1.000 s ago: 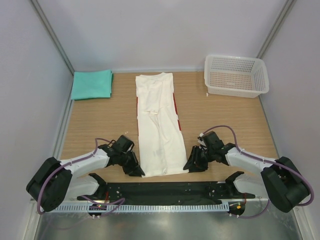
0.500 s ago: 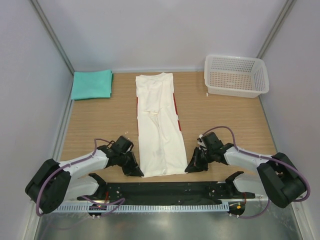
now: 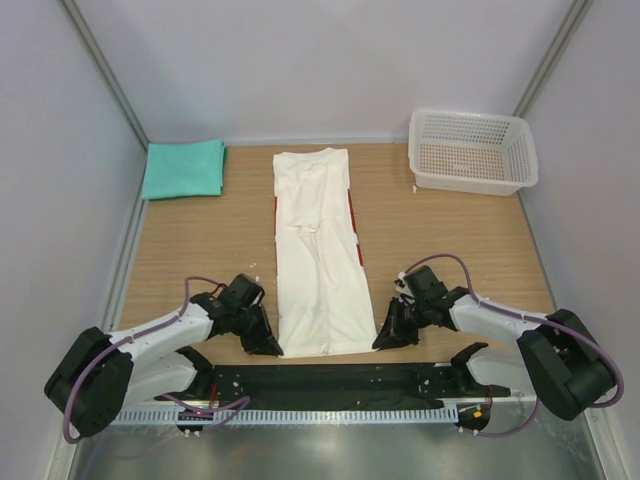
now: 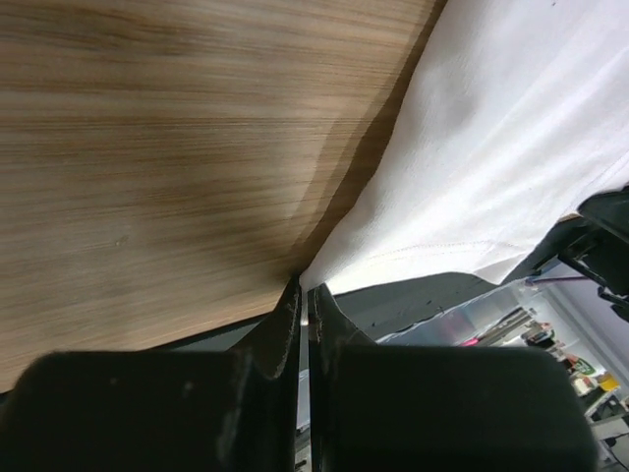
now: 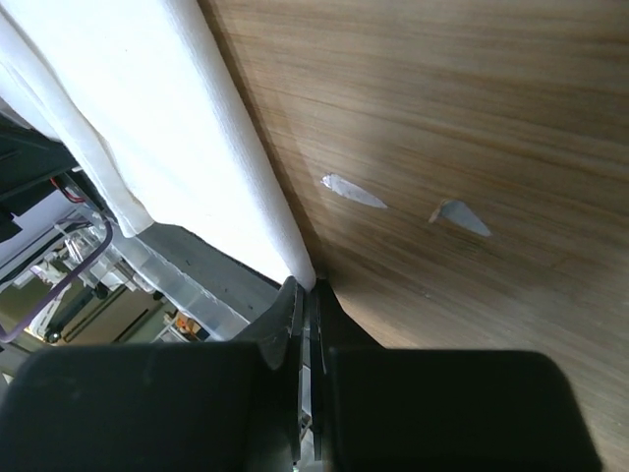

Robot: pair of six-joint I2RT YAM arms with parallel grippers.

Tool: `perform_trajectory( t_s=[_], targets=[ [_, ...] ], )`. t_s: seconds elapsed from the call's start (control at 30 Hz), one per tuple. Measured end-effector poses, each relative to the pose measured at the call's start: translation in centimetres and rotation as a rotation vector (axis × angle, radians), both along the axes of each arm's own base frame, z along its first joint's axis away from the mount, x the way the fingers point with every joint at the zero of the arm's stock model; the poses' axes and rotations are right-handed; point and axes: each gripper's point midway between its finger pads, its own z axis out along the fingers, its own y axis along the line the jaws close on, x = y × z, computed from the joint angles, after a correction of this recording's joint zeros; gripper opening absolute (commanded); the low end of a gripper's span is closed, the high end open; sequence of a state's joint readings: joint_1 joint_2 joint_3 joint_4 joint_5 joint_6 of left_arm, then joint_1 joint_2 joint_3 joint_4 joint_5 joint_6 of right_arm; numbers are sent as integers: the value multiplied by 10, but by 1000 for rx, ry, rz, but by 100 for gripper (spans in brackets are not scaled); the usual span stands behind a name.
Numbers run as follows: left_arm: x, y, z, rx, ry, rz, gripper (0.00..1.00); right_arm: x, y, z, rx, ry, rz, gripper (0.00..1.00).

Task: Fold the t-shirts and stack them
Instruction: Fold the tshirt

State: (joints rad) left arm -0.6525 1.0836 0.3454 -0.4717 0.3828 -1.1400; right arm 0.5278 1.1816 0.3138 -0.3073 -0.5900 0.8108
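my left gripper (image 3: pixel 268 345) and right gripper (image 3: pixel 383 340) are each clamped on a near corner of the white shirt (image 3: pixel 315 240), a long strip down the middle of the worktop (image 3: pixel 200 250). i'd lift both corners level and in step, then carry them to the far end so the fold lands square.

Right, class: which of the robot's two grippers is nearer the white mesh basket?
Right. The right gripper pinches the white t-shirt's near right corner, on the white mesh basket's side. The left gripper pinches the near left corner, farther across.
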Motion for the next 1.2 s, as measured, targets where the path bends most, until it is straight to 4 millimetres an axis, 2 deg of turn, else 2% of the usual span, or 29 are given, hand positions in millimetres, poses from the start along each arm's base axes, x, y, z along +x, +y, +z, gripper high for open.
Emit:
perform_trajectory(
  t_s=[0.17, 0.23, 0.3, 0.43, 0.53, 0.7, 0.83, 0.93, 1.1, 1.2],
  targets=[
    [9, 5, 10, 55, -38, -33, 0, 0, 0, 6, -7, 9, 4, 1],
    [22, 4, 22, 59, -65, -35, 0, 10, 3, 14, -5, 2, -2, 1],
    [42, 4, 35, 64, -91, -17, 0, 30, 8, 26, 1, -17, -20, 1],
    [108, 2, 70, 55, -173, 34, 0, 93, 25, 57, 29, -95, -37, 1],
    [165, 5, 85, 52, -223, 74, 0, 152, 37, 72, 37, -154, -44, 1],
    [234, 9, 84, 57, -230, 111, 0, 234, 46, 85, 35, -221, -51, 1],
    [267, 5, 75, 47, -223, 104, 0, 282, 48, 81, 33, -251, -53, 1],
    [283, 3, 70, 40, -222, 94, 0, 297, 44, 72, 22, -235, -58, 1],
    [310, 0, 68, 25, -232, 92, 0, 305, 37, 65, 20, -206, -71, 1],
    [319, 3, 69, 22, -239, 97, 0, 309, 35, 65, 22, -206, -74, 1]
  ],
)
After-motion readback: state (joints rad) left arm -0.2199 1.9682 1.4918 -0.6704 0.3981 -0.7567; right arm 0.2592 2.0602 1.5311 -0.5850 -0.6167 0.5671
